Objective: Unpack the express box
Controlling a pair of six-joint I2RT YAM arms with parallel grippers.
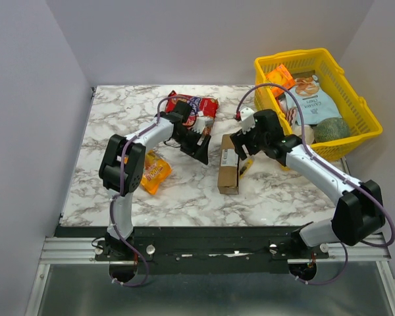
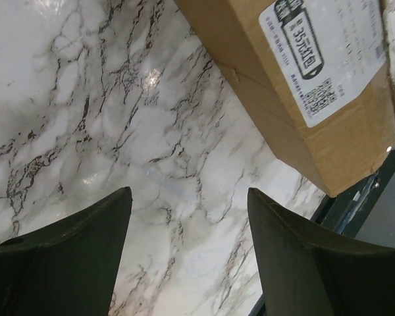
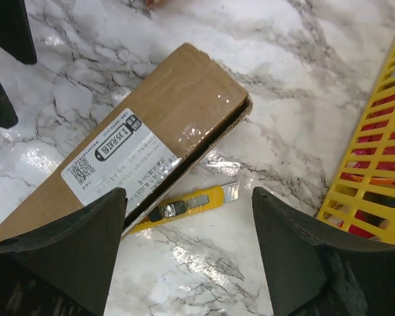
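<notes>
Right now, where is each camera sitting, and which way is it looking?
Top camera: high above and behind the robot, looking down at the marble table; both arms show, bases at the bottom.
Left wrist camera: on the left arm, looking down past the open left claw at the tabletop.
Right wrist camera: on the right arm, looking down past the open right claw at a yellow knife and the yellow basket.
Shared: all three see the express box.

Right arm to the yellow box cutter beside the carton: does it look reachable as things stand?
Probably yes. The box cutter lies uncovered on the table, just below the right gripper, whose jaws are open; only the express box close alongside crowds it.
</notes>
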